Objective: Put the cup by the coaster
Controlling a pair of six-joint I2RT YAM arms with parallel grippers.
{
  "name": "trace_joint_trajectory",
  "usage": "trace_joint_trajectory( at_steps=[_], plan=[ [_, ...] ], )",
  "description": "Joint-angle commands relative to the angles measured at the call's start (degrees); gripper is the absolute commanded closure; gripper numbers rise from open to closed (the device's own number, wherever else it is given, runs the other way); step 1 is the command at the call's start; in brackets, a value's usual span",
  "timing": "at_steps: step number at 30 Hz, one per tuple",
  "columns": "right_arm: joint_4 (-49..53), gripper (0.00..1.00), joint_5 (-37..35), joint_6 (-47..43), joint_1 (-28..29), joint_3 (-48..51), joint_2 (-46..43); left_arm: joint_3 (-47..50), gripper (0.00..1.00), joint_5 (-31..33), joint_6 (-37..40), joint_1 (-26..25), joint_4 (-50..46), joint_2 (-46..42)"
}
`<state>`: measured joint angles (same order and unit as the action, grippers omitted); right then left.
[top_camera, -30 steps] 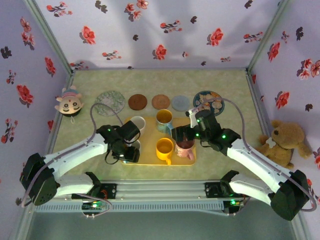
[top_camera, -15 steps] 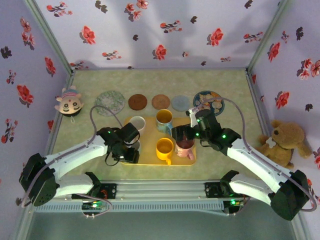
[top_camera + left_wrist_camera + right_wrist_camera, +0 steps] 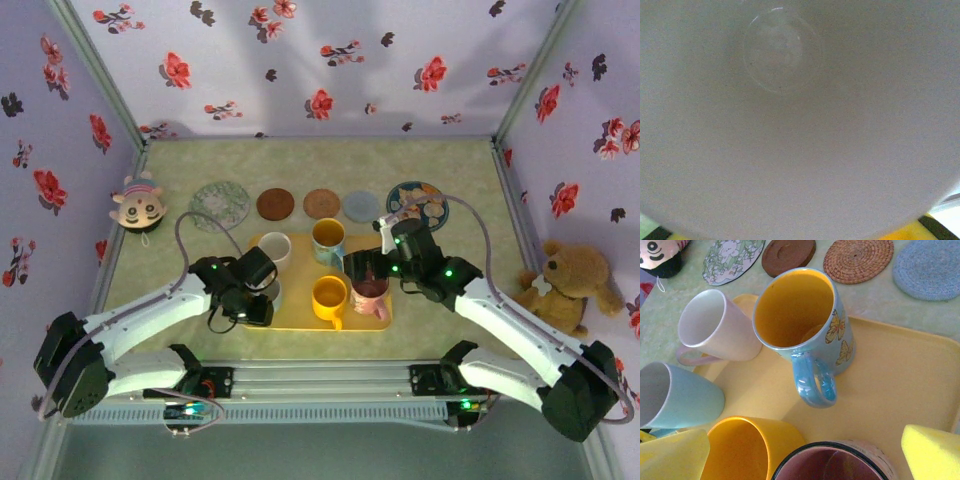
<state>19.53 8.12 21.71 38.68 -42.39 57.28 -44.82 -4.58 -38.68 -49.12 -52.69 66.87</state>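
At 9 o'clock on the table (image 3: 300, 165), a little doll toy (image 3: 138, 205) lies by the wall. The left gripper (image 3: 256, 300) hangs over a pale blue cup (image 3: 271, 290) at the 8 o'clock corner of the yellow tray (image 3: 900, 380). Its camera looks into the cup's pale inside, and I cannot tell how its jaws stand. On the tray a white cup (image 3: 275, 246) sits at 11 o'clock, a butterfly cup (image 3: 328, 238) at 12 and a yellow cup (image 3: 329, 296) at 6 (handle toward the arms). A pink cup (image 3: 371, 293) with a dark rim stands at 4 o'clock. The right gripper (image 3: 365, 272) is just above it, its yellow fingers (image 3: 675, 455) spread wide, not touching it. Toward 12 o'clock past the tray lie a flowery coaster (image 3: 220, 205), brown coaster (image 3: 275, 204), woven coaster (image 3: 322, 203), blue coaster (image 3: 362, 206) and picture coaster (image 3: 417, 200). A teddy bear (image 3: 565, 285) sits at 3 o'clock.
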Motion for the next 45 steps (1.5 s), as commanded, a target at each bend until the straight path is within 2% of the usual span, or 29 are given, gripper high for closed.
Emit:
trace_joint_trajectory(
  at_steps=[1,7,10,15,19,33,37,45],
  plan=[
    [-0.39,0.01,-1.35,1.31,0.44,0.0,-1.73,0.7,0.61,0.91,-0.46,-0.1,-1.13,0.0],
    [-0.31,0.01,-1.62,1.83,0.42,0.64,-2.53,0.85,0.62,1.68,-0.87,-0.18,-1.03,0.29],
    [0.55,0.0,-1.95,1.83,0.43,0.84,-3.04,1.4,0.69,1.68,-0.95,-0.27,-0.4,0.3],
    [0.87,0.0,-2.36,1.81,0.4,1.53,-3.78,1.31,0.72,1.94,-0.83,-0.27,-0.22,0.54],
    [0.95,0.01,-2.14,1.81,0.43,1.45,-3.49,1.23,0.83,1.79,-0.87,-0.32,-0.21,0.71],
    [1.32,0.0,-1.88,1.66,0.43,1.41,-3.35,0.61,0.92,1.06,-1.31,-1.41,-2.24,-1.23],
    [1.52,0.0,-1.88,1.46,0.41,1.31,-3.42,0.78,1.0,0.36,-1.52,-1.94,-2.07,-2.41],
    [1.33,0.0,-1.79,1.32,0.39,1.24,-3.57,0.09,1.0,0.09,-1.53,-3.42,-2.77,-4.39]
  ],
)
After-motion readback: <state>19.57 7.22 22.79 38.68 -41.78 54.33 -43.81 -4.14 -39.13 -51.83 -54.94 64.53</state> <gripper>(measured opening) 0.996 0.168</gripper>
